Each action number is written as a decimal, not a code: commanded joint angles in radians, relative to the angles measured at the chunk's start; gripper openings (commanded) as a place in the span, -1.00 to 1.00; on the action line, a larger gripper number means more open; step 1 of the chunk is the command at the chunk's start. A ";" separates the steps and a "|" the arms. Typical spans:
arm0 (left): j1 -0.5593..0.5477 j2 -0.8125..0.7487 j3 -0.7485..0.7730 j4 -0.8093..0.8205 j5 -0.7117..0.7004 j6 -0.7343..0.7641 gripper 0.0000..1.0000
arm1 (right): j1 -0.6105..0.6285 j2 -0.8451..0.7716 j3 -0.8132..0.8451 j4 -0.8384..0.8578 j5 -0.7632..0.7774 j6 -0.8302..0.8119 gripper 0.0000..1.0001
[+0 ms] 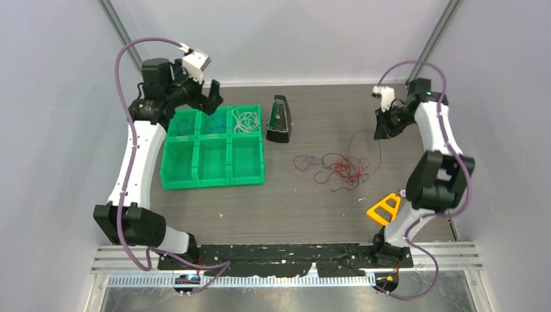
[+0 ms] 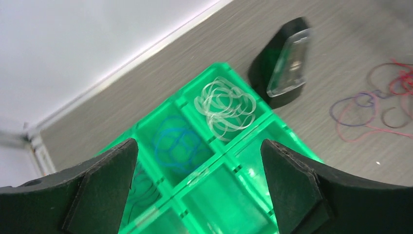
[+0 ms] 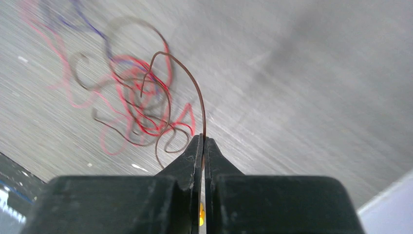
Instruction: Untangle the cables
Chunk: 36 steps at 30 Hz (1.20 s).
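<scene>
thin red and dark cables (image 1: 338, 170) tangled in loose loops

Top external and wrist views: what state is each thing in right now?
Left gripper: open, above green plastic compartment tray.
Right gripper: shut on thin dark wire.
Red and dark cable tangle: knotted, on table.
White cable: coiled in a back compartment.
Blue cable: coiled in the neighbouring compartment.

Red, dark and blue cables (image 1: 334, 170) lie loosely tangled on the desk (image 1: 325, 214), right of centre. One dark strand (image 3: 203, 117) arcs up, pinched in the right claw (image 3: 203, 141). White coil (image 1: 245, 119) and blue coil (image 1: 213, 121) sit in adjacent rear compartments of the green bin (image 1: 229, 159).
</scene>
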 commanded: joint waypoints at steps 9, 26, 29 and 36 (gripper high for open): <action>-0.377 0.017 0.157 0.171 0.184 -0.137 0.99 | 0.032 -0.464 0.203 0.199 -0.528 0.519 -0.89; -0.762 0.295 -0.042 0.577 0.275 -0.130 0.99 | 0.103 -0.578 0.273 0.841 -0.532 1.209 -0.89; -0.803 0.315 -0.115 0.685 0.242 -0.146 0.99 | 0.103 -0.579 0.295 0.850 -0.519 1.230 -0.89; -0.839 0.405 -0.065 0.774 0.091 -0.212 0.68 | 0.101 -0.582 0.319 0.857 -0.508 1.276 -0.89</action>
